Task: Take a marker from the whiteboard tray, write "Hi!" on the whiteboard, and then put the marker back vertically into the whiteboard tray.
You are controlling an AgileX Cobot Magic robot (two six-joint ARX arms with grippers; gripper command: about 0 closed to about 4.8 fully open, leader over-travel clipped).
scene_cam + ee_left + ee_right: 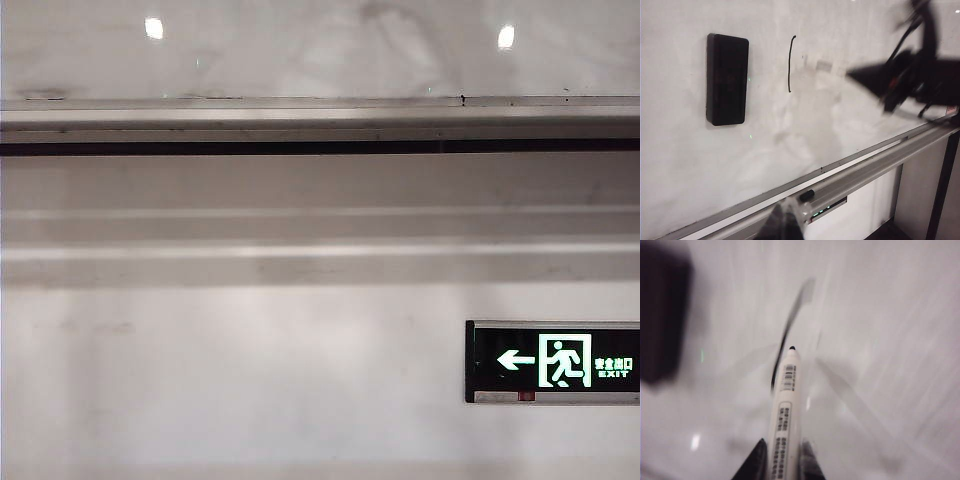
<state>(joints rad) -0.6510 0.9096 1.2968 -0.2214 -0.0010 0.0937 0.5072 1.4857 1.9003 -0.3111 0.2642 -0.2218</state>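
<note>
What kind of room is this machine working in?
Probably an office or classroom: a wall-mounted whiteboard with a black eraser, and a lit green exit sign. The right gripper holds a marker.

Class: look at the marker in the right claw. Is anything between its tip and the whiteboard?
Nothing visible. The right claw holds the marker, its tip bare and pointing at the whiteboard beside a black stroke. The eraser sits off to the side.

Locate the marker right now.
The marker is clamped in the right gripper, its uncapped tip at the whiteboard beside a black stroke, with the black eraser on the stroke's other side.
</note>
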